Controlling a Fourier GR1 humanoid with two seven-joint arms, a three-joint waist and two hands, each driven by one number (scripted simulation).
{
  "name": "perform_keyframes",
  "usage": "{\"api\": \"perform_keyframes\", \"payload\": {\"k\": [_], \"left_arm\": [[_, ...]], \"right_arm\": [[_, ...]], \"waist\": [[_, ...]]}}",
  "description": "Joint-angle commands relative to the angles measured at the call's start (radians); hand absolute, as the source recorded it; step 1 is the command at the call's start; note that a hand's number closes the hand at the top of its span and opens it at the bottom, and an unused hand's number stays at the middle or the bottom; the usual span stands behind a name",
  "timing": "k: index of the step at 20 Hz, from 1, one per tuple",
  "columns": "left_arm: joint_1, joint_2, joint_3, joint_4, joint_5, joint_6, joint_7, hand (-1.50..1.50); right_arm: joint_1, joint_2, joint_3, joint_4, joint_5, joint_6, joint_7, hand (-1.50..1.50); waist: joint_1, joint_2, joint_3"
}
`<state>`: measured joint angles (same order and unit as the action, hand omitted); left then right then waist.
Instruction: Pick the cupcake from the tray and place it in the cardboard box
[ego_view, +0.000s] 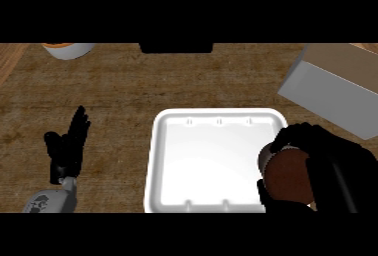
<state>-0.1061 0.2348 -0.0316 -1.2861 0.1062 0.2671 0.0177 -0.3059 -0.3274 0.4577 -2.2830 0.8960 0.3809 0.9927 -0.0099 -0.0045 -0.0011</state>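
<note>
1. Cupcake (288, 175) is seen at the tray's right edge, wrapped by the right hand (325, 160). Its brown top and grey wrapper show, so top vs. base can be told.
2. Fingers of the right hand are curled round the cupcake, thumb side low, fingertips over its upper part. Lifted or resting on the tray? Can't be told from above.
3. Long axis: the visible brown top looks taller than wide in this view, running roughly along the tray's right rim. The top points toward the camera and somewhat right.
4. Tray (170, 165), white, sits mid-counter, w/ nothing else seen in it.
5. Cardboard box (332, 85) lies beyond the tray's far right corner, apart from it, grey side wall facing the tray.
6. Step in hand, judged: carry to the box. Best done by lifting clear of the tray rim first, then moving up-right over the box wall, cupcake kept level, released only once inside.
7. Left hand (68, 147) is resting left of the tray, fingers straight, pressed close together, holding nothing.
8. A cup (68, 50) w/ orange contents sits far beyond the tray's left side.
</note>
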Motion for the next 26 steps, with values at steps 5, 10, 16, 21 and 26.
{"api": "perform_keyframes", "payload": {"k": [5,10,16,21,26], "left_arm": [[0.044,-0.014,-0.008,-0.056,-0.015,0.002,0.009,0.00],[0.032,-0.002,-0.002,-0.088,-0.028,-0.009,0.048,0.00],[0.012,-0.035,0.006,0.001,-0.041,-0.020,-0.018,0.00],[-0.027,0.004,0.051,0.026,-0.024,-0.056,-0.018,0.00],[0.001,-0.063,0.000,-0.004,-0.055,-0.020,0.001,0.00]], "right_arm": [[-0.090,-0.082,-0.284,0.006,-0.079,0.162,0.008,1.50],[-0.139,-0.110,-0.431,0.139,-0.073,0.084,-0.134,1.50],[-0.167,-0.166,-0.610,0.406,-0.130,-0.035,-0.384,1.50],[-0.223,-0.183,-0.650,0.693,-0.134,-0.153,-0.585,1.50],[-0.298,-0.220,-0.689,1.001,-0.112,-0.273,-0.779,1.50]], "waist": [[0.012,0.002,0.001],[0.014,0.004,0.001],[0.015,0.006,0.001],[0.022,0.009,0.001],[0.026,0.011,0.002]]}}
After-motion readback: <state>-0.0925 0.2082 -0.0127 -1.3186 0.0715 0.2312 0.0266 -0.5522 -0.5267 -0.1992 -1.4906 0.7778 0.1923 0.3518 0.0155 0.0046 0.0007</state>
